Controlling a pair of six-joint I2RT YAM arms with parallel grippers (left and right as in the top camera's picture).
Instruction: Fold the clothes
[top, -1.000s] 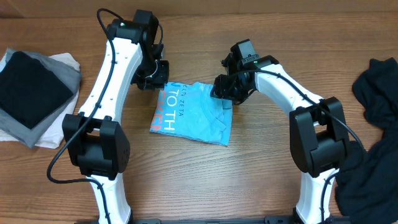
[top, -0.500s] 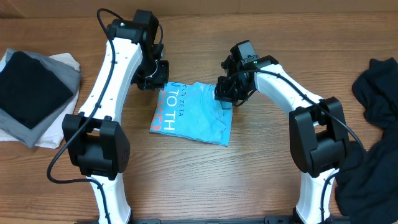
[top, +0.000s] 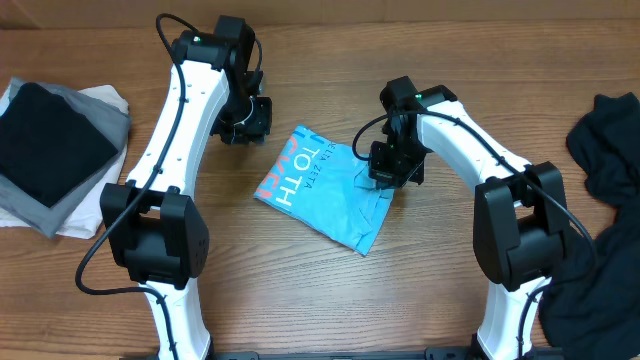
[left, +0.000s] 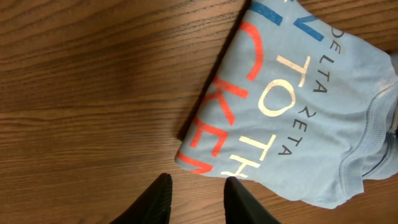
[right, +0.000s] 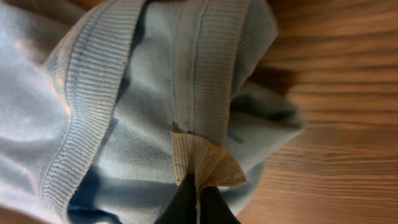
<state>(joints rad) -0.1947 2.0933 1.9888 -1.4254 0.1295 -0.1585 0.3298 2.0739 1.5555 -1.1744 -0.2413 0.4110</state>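
A folded sky-blue T-shirt (top: 320, 190) with white and red lettering lies skewed at the middle of the wooden table. My right gripper (top: 386, 176) is at its right edge, by the ribbed collar. The right wrist view shows the gripper (right: 198, 182) shut on a pinch of the shirt's ribbed fabric (right: 208, 158), which fans out above the tips over blue fabric (right: 124, 124). My left gripper (top: 248, 128) hovers above bare wood beyond the shirt's far-left corner. In the left wrist view this gripper (left: 197, 180) is open with nothing between its fingers, just short of the shirt's edge (left: 298, 106).
A stack of folded garments (top: 50, 150), black on grey on white, sits at the left edge. A heap of black clothes (top: 600, 200) lies along the right edge, running down beside the right arm's base.
The right gripper has shut on the shirt's ribbed fabric and dragged it right and towards the front; the shirt has swung round and now lies diagonally. The left arm has stayed put.
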